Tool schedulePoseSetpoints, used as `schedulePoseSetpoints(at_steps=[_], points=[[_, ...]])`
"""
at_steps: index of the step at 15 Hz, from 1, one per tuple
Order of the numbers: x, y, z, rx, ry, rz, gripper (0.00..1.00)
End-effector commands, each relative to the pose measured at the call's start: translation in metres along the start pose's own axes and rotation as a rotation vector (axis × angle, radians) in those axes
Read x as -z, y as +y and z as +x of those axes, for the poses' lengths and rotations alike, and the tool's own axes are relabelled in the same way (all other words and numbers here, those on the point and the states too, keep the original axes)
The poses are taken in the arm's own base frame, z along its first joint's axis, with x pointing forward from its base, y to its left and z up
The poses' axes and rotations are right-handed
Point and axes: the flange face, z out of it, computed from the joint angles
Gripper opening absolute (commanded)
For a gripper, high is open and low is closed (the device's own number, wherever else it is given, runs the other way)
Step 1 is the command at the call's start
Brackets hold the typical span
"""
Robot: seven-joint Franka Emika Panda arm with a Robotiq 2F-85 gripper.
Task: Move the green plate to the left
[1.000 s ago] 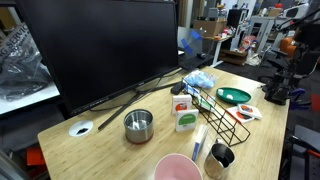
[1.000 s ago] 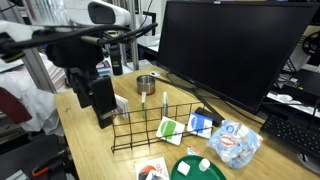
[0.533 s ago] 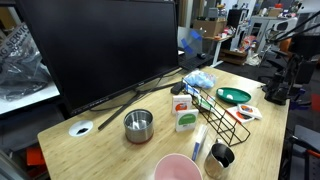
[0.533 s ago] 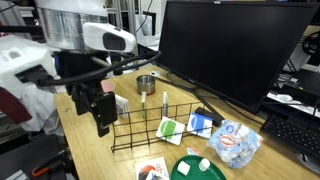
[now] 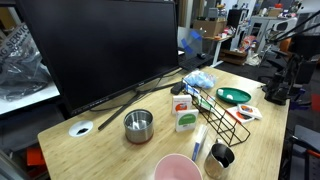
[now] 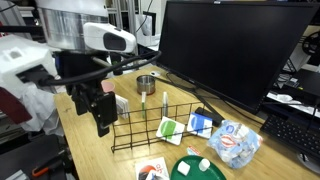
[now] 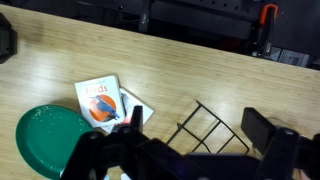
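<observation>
The green plate (image 5: 234, 96) lies on the wooden table beside the black wire rack (image 5: 226, 118). It also shows at the bottom edge of an exterior view (image 6: 198, 169) and at the lower left of the wrist view (image 7: 48, 140). My gripper (image 6: 101, 124) hangs above the table by the rack (image 6: 165, 124), to one side of the plate. In the wrist view the gripper (image 7: 195, 122) is open and empty, with the rack (image 7: 205, 125) under it.
A large monitor (image 5: 100, 45) stands along the table. A steel bowl (image 5: 138, 124), a pale pink dish (image 5: 177, 167), a steel cup (image 5: 220, 157), a small white book standing on edge, printed cards (image 7: 100, 100) and a plastic bag (image 6: 236, 141) also lie on the table.
Between one second and half a second ago the arm changed pose and the gripper dropped slightly near the rack's end. Nothing has moved since. The objects stayed put.
</observation>
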Motion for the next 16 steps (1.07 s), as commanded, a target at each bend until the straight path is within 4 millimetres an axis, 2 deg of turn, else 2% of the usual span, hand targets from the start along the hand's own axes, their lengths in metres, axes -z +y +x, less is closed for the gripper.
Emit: schedulePoseSetpoints(at_steps=[1, 9, 14, 16], points=[[-0.002, 0.007, 0.006, -0.049, 0.028, -0.001, 1.0], [-0.02, 0.035, 0.041, -0.136, 0.053, -0.034, 1.0], [-0.016, 0.065, 0.076, -0.169, 0.065, -0.011, 1.0], [-0.011, 0.074, 0.083, -0.186, 0.036, 0.028, 1.0]])
